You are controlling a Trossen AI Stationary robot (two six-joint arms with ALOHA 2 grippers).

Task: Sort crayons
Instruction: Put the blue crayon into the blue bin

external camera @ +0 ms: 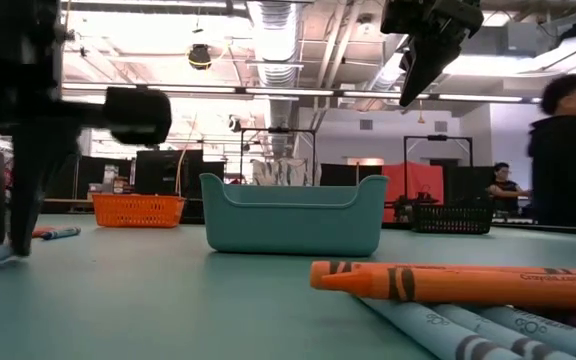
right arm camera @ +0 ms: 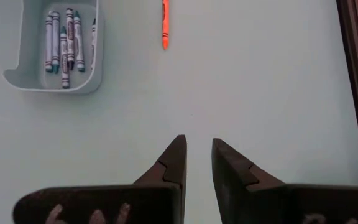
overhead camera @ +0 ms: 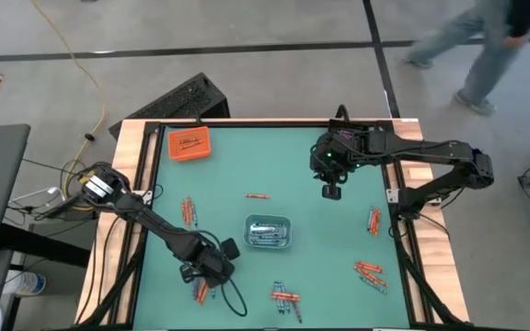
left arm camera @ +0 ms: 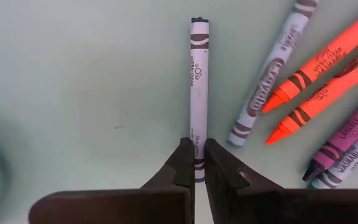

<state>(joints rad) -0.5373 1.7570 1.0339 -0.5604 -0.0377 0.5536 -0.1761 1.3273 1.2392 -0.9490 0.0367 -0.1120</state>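
Under my left gripper [left arm camera: 196,163], pinched on a grey-blue crayon [left arm camera: 199,93], its near end is hidden; overhead shows my arm covering it. Right gripper [right arm camera: 197,158] hangs narrowly apart.

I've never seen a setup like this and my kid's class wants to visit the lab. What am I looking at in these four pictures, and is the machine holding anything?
It is a robot with two dark arms at a green table, each ending in a two-finger gripper. One picture looks straight down from above, one looks level across the tabletop, and two come from cameras on the arms' wrists.

Crayons lie scattered in small groups on the table. A pale blue tray in the middle already holds several grey-blue crayons; an orange tray sits near the far left corner.

The left gripper, low over the table's near left part, has closed on one end of a grey-blue crayon that lies on the table. The right gripper hangs above the table's far right part, fingers slightly apart, holding nothing. A person walks past beyond the table.
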